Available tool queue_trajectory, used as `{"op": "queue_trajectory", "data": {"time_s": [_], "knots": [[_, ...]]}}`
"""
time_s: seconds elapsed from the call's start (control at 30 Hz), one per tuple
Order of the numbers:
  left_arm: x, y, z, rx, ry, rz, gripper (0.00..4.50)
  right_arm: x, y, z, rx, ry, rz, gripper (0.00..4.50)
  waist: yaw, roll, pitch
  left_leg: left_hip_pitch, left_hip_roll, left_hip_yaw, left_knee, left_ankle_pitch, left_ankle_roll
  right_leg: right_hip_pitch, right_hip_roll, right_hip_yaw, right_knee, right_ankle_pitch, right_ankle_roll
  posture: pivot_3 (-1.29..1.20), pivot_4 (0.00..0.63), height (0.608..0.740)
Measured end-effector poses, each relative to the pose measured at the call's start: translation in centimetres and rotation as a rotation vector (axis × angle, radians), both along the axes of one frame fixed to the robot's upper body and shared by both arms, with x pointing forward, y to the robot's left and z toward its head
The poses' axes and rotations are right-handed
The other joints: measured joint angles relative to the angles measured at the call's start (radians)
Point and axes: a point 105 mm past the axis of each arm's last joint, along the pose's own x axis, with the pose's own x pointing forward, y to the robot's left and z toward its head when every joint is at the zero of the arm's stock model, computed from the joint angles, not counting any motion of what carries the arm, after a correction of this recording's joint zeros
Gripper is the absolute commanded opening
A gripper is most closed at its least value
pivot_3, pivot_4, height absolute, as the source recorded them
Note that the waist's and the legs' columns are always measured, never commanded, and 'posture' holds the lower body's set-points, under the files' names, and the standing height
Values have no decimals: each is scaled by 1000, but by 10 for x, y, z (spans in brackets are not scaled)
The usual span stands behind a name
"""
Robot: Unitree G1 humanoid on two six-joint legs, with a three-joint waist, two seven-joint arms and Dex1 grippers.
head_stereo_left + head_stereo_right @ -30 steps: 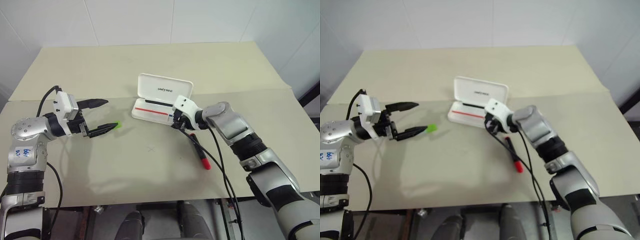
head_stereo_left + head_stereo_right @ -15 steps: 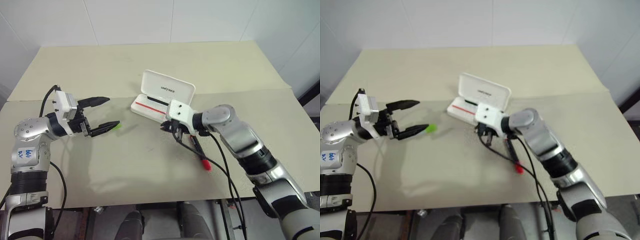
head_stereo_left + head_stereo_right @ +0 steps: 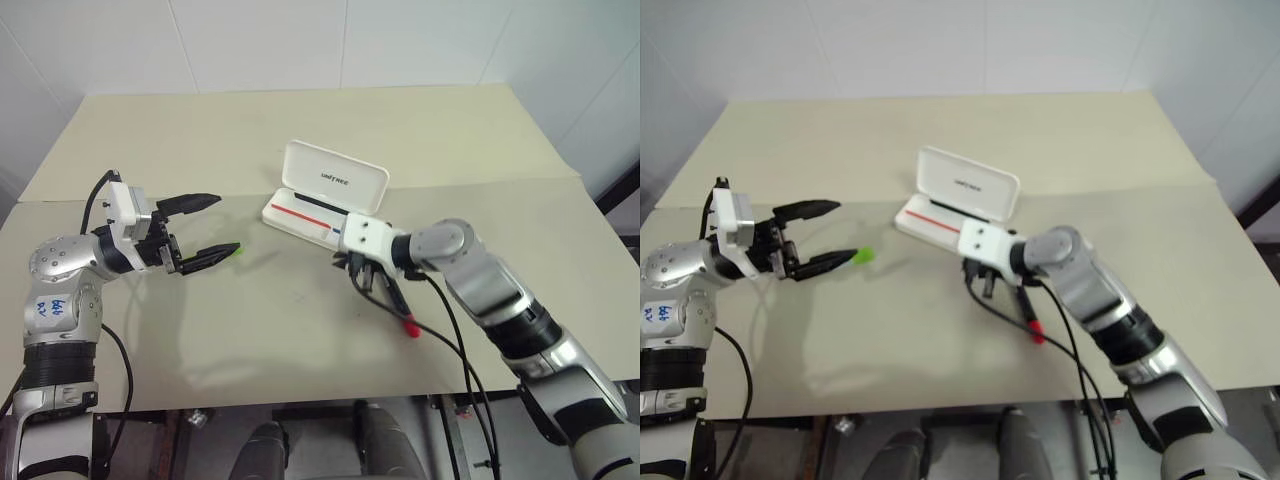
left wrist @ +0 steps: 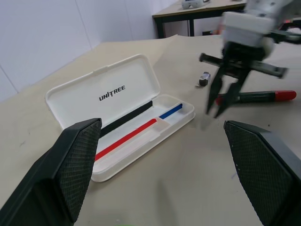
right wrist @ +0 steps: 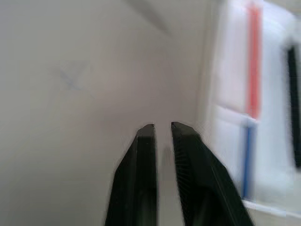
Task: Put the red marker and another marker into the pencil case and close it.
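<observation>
The red marker (image 3: 398, 305) lay just in front of the open pencil case (image 3: 325, 195), its length running away from the case, beside the nearer right hand (image 3: 368, 280), whose fingers stood slightly apart and empty.

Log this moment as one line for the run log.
white plastic hinged pencil case: open, no markers inside; red-and-black marker: on table; light-green marker: on table; left gripper: open; right gripper: jaws slightly parted, empty

The short bright-green marker (image 3: 235, 250) is mostly hidden behind the left gripper's (image 3: 212, 226) lower black finger. The red-and-black marker (image 3: 398, 305) is partly covered by a cable, and the white hinged plastic pencil case (image 5: 254, 117) looks blurred.
</observation>
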Motion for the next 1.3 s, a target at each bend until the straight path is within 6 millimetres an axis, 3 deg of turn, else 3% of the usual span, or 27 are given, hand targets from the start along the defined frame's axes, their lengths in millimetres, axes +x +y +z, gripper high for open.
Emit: {"op": "queue_trajectory", "data": {"time_s": [0.13,0.3,0.53,0.83,1.3], "knots": [[0,0,1,0,-10,3,4500,24,-11,13,13,-56,-78,2888,0,0,0,0,0,0,-2,0,0,0,0,0,-1,0,0,0,150,740],[1,1,1,-5,-10,15,4500,30,-15,3,8,-16,-95,4461,-1,0,0,-1,0,1,-2,0,0,-1,-1,-1,-1,0,0,0,150,740],[-2,4,-9,-6,17,36,4500,18,-2,2,19,46,4,4461,-9,0,0,-1,1,1,-2,-1,1,-1,-1,-3,-1,0,0,0,150,740],[-10,10,-6,-15,11,46,4500,-3,16,1,50,160,91,4461,-18,0,0,0,1,1,-1,-1,0,-1,-1,-3,-1,0,0,0,150,740],[-14,13,-6,-19,20,58,4500,15,17,-26,5,253,-14,4461,-20,0,0,0,1,1,-1,0,0,-1,-1,-3,-1,0,0,0,150,740]]}}
